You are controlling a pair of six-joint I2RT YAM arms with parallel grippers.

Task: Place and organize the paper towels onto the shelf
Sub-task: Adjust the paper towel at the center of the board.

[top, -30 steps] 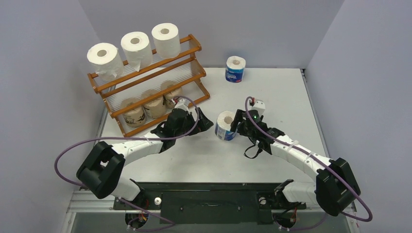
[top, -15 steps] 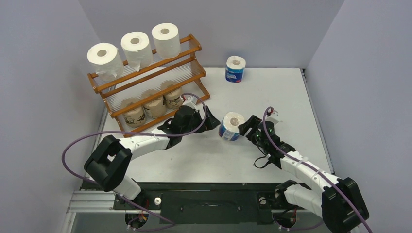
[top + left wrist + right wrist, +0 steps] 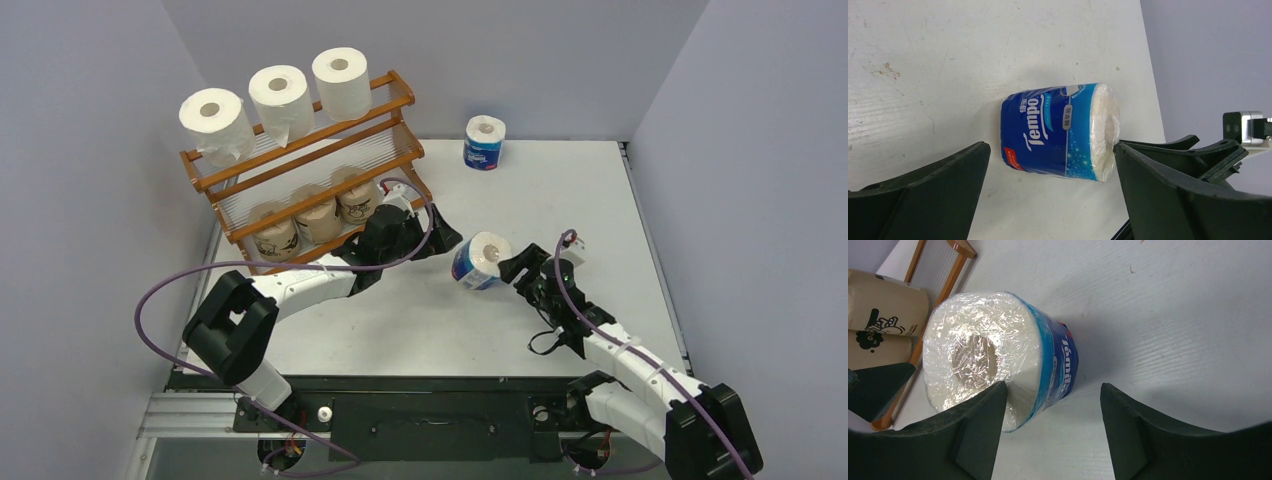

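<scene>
Changed: right gripper (image 3: 517, 264) has backed off toward its base, jaws apart, nothing clamped. The blue-and-white Tempo roll (image 3: 480, 262) has shifted slightly right and tipped over, core end facing the right gripper, one finger touching that end. Left gripper (image 3: 445, 242) has moved in from the shelf (image 3: 398, 98) side, jaws wide apart, roll just ahead, not between them yet. Looks like a pass to the left arm. Roll sits mid-table (image 3: 600, 200), near the shelf. White rolls (image 3: 282, 95) on top tier, brown rolls (image 3: 317, 220) on bottom tier, second blue roll (image 3: 485, 142) upright, well apart. Path looks unobstructed; the tipped roll may roll away.
</scene>
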